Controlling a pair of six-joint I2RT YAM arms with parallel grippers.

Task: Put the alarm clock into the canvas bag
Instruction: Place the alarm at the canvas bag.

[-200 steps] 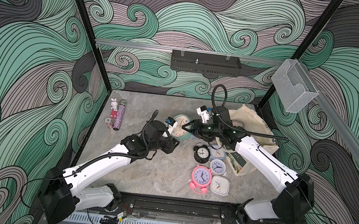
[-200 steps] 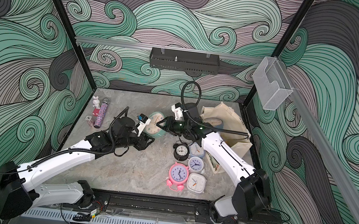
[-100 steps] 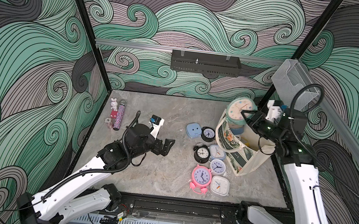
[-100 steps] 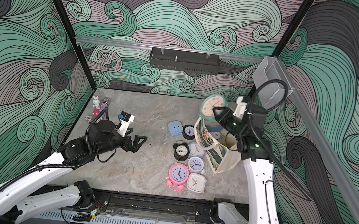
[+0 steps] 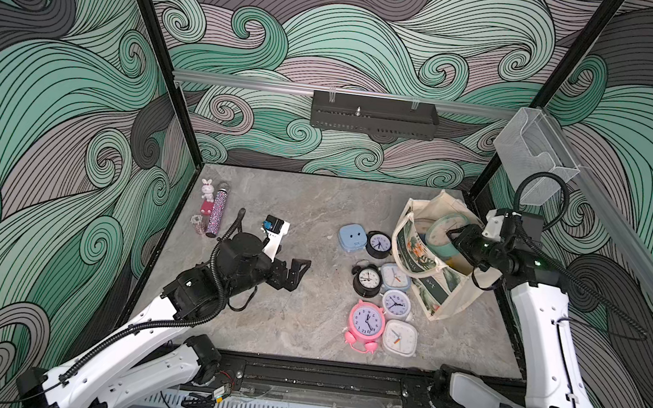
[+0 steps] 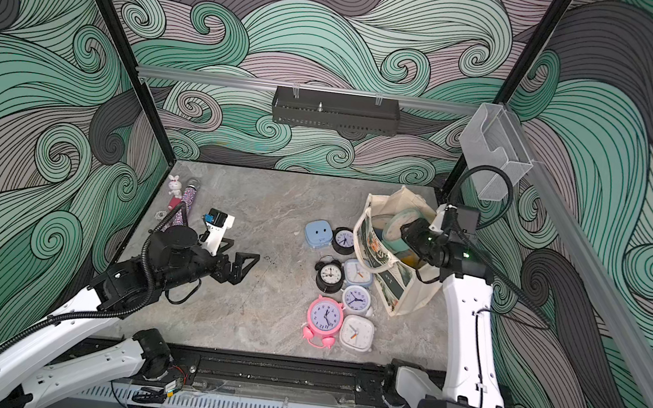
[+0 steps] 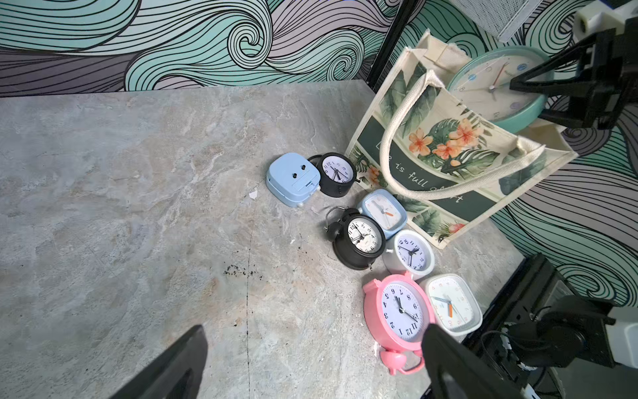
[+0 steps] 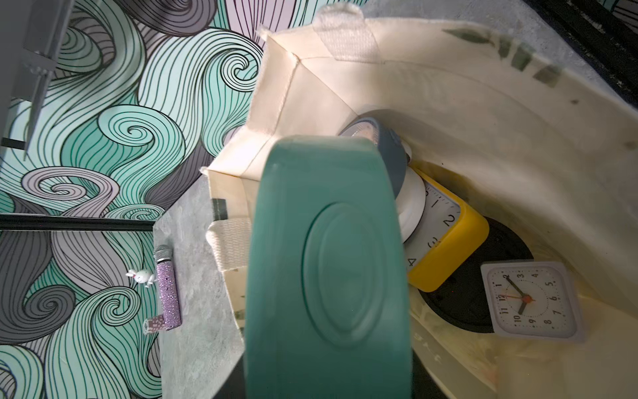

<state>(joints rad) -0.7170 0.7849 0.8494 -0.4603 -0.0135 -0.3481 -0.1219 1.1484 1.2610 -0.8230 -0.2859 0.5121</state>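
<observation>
– Grey marbled surface (image 5: 315, 212) fills the shot. On its right side, toward the back, the canvas bag (image 5: 428, 269) stands open with its leafy print facing the middle. What have you got?
– Right arm is at the mouth of it. The right gripper (image 7: 528, 100) has its jaws closed on the big teal alarm clock (image 7: 497, 86), one finger across the dial. The clock is tilted, lower edge already below the bag's rim, upper part showing above it.
– So it's going in, but not let go.
– That's my read. The lowering looks nearly done. The release is what's left, and then the arm has to come out without dragging the cloth.
– And the left gripper (image 5: 299, 274)?
– Jaws spread wide, nothing in them, held well above bare stone mid-surface, well apart from the bag.
– Anything down inside?
– The right wrist view shows a yellow clock (image 8: 448, 235), a dark round shape (image 8: 459, 311) beneath it, and a small white square clock (image 8: 531, 300) lying on that.
– Outside there's a cluster just beside the bag: the pink twin-bell clock (image 5: 365, 321), the black twin-bell clock (image 5: 366, 280) and five smaller ones, seven in all.
– Whether those are meant to follow, I can't say from here.
</observation>
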